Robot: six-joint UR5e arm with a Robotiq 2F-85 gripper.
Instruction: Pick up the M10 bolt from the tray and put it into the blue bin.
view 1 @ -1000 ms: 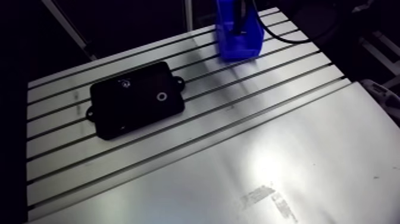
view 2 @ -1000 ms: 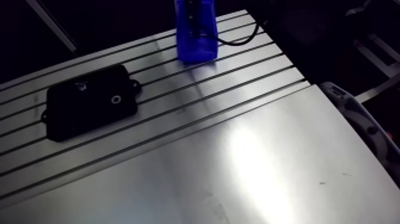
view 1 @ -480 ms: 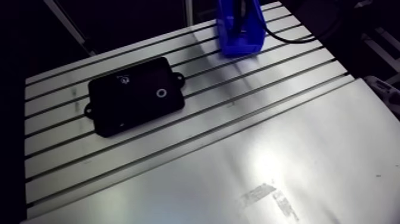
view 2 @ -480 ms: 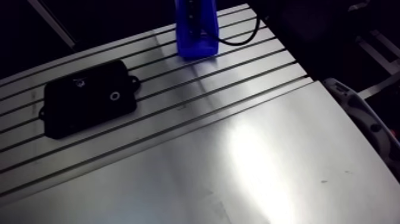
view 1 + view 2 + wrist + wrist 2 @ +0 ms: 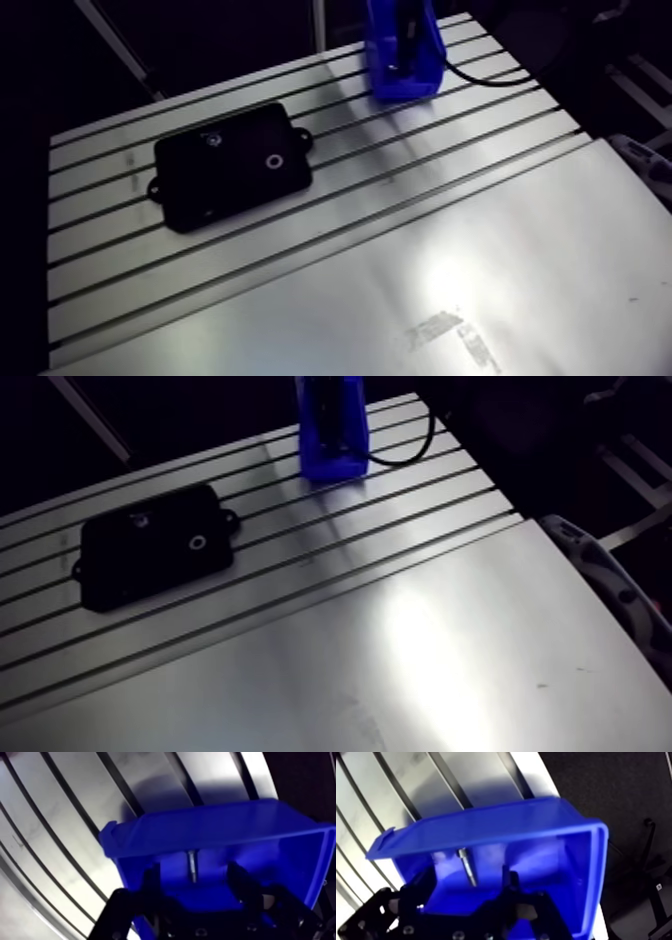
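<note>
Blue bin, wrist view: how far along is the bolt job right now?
Done: the bolt is inside the blue bin. In hand: nothing. The tool is down in the bin and open, its fingers apart on either side of the bolt and not touching it. Left: probably only lifting the tool clear. The black tray sits well apart from the bin.

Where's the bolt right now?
Wrist view: the bolt is inside the blue bin, in the gap between the gripper's open fingers, touching neither. The arm view puts that bin at the table's far edge, away from the tray.
</note>
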